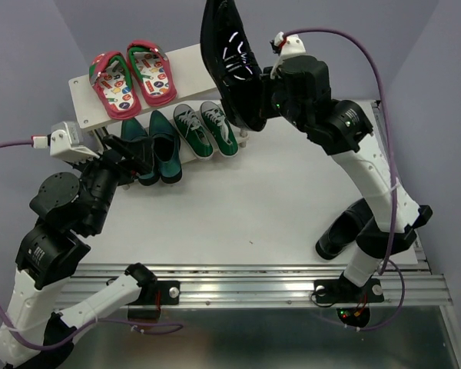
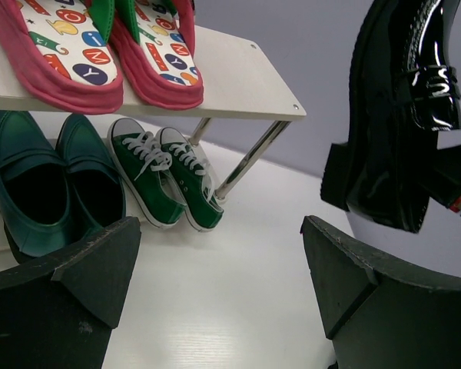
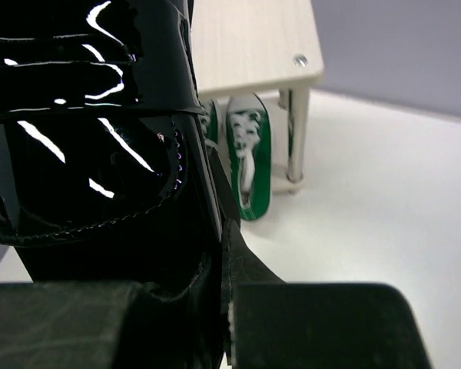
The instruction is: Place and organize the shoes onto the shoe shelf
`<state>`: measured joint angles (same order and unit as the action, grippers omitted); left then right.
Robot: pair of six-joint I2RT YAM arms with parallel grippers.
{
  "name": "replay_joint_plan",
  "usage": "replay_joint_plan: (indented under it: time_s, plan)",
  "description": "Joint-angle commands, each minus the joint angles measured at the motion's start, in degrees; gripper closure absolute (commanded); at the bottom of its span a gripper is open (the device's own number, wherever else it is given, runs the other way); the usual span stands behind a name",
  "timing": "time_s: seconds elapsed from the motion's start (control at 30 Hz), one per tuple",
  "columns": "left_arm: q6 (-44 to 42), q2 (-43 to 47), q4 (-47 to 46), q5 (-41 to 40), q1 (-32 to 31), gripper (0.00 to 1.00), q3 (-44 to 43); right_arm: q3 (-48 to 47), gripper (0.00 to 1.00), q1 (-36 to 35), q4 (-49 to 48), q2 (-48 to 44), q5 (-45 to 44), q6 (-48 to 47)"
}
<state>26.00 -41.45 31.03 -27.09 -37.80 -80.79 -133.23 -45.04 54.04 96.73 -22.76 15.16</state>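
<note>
The shoe shelf [image 1: 190, 60] stands at the back left. Under its top board sit the teal dress shoes [image 1: 157, 147] and, to their right, the green sneakers [image 1: 206, 129]. My right gripper [image 1: 260, 98] is shut on the heel end of a glossy black dress shoe [image 1: 229, 58], held in the air with its toe up, beside the shelf's right end. In the right wrist view that shoe [image 3: 84, 154] fills the left half. A second black shoe [image 1: 339, 231] lies on the table by the right arm. My left gripper [image 1: 134, 157] is open and empty, just in front of the teal shoes [image 2: 31, 184].
Red flip-flops [image 1: 131, 77] with patterned insoles take up the left part of the top board; its right part [image 2: 242, 81] is bare. A thin silver leg [image 2: 250, 161] stands beside the sneakers [image 2: 165, 181]. The white table [image 1: 238, 207] ends in a metal rail at the front.
</note>
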Motion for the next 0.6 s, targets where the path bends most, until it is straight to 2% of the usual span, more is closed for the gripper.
replay_joint_plan:
  time_s: [0.0, 0.2, 0.33, 0.57]
  plan:
    - [1.07, 1.46, 0.26, -0.86, -0.08, 0.03, -0.86, -5.72, 0.99, -0.23, -19.22, 3.19, 2.90, -5.13]
    - [2.04, 1.20, 2.63, -0.51, -0.08, 0.03, -0.77, -10.46, 0.99, -0.23, -25.56, 10.58, 1.93, -5.14]
    - [2.21, 1.64, 2.55, -0.42, -0.08, 0.03, -0.42, -9.50, 0.99, -0.23, -31.71, 12.34, -1.39, -5.23]
    - [2.21, 2.16, 2.55, -0.42, -0.08, 0.03, -0.24, -12.14, 0.99, -0.23, -35.14, 16.38, -3.95, -5.40]
